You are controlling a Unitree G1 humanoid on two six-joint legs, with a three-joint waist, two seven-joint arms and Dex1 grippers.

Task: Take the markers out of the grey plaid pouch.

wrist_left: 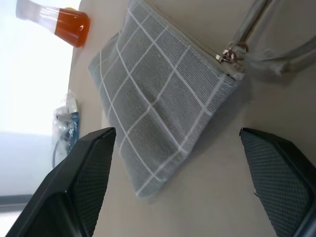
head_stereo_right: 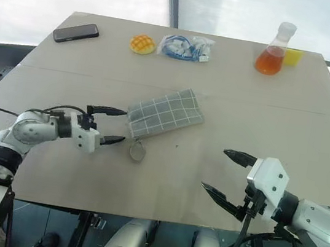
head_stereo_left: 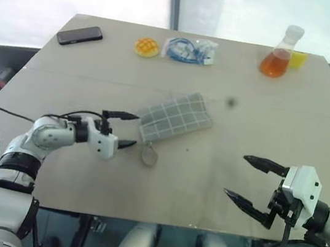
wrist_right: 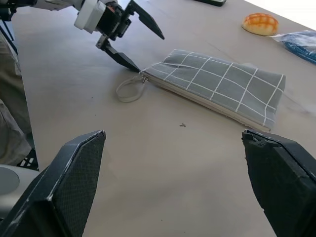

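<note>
Left gripper (head_stereo_left: 128, 131) released beside grey plaid pouch (head_stereo_left: 174, 118), right gripper (head_stereo_left: 248, 182) released, tan table (head_stereo_left: 277, 121), bright window behind

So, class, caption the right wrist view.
Open left gripper poised at the zipped grey plaid pouch's strap end.

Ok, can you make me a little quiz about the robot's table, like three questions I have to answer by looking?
1. True or false: the grey plaid pouch is zipped shut, with no markers out on the table.
2. Which gripper is closer to the pouch: A) the left gripper B) the right gripper?
3. Fill in: the flask at the far side of the table holds an ______ liquid.

Key:
1. True. The zipper runs closed along the edge, and its pull sits at the end by the wrist loop.
2. A. Its open fingers sit right at the pouch's end.
3. Orange.
</note>
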